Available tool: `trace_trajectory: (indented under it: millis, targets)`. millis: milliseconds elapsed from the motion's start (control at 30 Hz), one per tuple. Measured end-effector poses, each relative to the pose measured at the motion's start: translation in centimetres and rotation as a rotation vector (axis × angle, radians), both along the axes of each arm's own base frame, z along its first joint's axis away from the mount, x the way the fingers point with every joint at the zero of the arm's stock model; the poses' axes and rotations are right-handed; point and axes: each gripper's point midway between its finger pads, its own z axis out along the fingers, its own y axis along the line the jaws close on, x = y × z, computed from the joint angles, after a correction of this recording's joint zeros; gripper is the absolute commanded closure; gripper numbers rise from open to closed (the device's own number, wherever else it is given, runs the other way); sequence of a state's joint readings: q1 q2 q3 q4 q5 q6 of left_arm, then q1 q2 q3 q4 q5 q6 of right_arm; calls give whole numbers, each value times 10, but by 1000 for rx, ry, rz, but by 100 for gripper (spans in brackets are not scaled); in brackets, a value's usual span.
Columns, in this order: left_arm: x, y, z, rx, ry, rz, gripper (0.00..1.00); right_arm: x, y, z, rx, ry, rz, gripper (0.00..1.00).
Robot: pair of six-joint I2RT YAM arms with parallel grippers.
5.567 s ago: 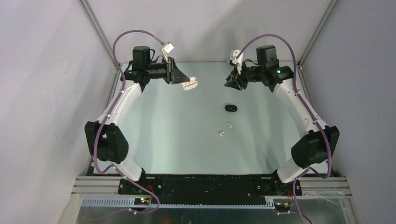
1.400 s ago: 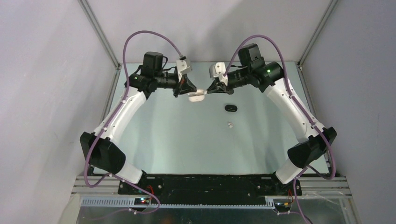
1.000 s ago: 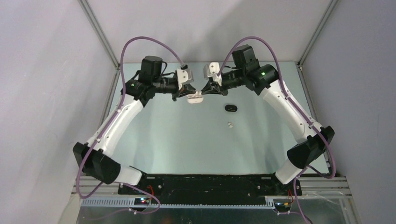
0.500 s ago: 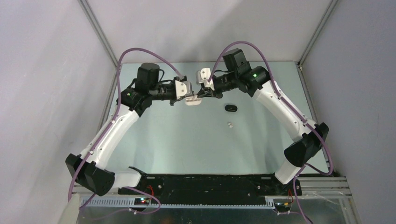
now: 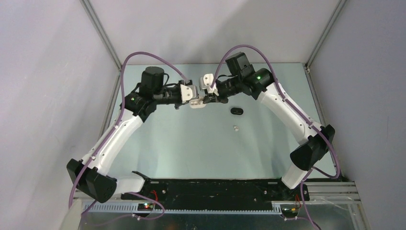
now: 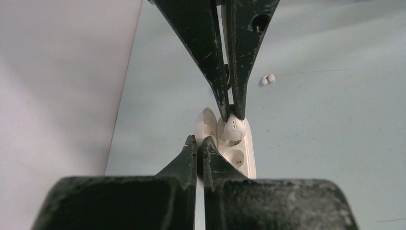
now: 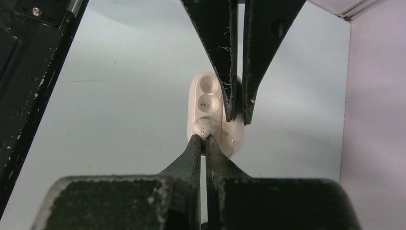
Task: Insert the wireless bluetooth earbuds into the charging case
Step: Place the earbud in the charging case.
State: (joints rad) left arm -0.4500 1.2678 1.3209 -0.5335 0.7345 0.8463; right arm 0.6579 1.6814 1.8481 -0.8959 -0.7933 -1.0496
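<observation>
Overhead view: left end effector (image 5: 192, 100) and right end effector (image 5: 207, 99) are seen nose to nose over the far part of the table (image 5: 191, 143). A white charging case (image 5: 197, 103) is held between them. It is held clear of the table. A black case (image 5: 236, 110) and a loose earbud (image 5: 235, 128) are seen lying nearby, apart from each other.

Left wrist view: the left end effector (image 6: 197, 141) is seen drawn almost together, clamped on the thin edge of the open white charging case (image 6: 239, 158). The right end effector (image 6: 230, 114) is pinched on a white earbud (image 6: 233, 130), which is held at the case's far socket. The nearer socket is seen empty.

Right wrist view: the right end effector (image 7: 203, 139) is seen closed on the white earbud (image 7: 201, 127), right at the case (image 7: 210, 96). Whether the earbud is fully seated cannot be told. The case's side is gripped by the left end effector (image 7: 237, 117).

The earbud is judged very light, hard, smooth and easily flicked away, so it is best pinched gently across its rounded body. The case is judged light and rigid, with its hinge as the weak point, and best held by the base.
</observation>
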Motion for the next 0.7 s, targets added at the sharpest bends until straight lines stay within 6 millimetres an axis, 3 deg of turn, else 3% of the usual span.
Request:
trace_trajectory:
  millis: [633, 700]
  targets:
    - [-7, 0, 3, -20, 17, 16, 100, -1, 4, -5, -39, -12, -28, 100]
    - [-7, 0, 3, -25, 23, 24, 100, -1, 5, -5, -39, -7, -33, 97]
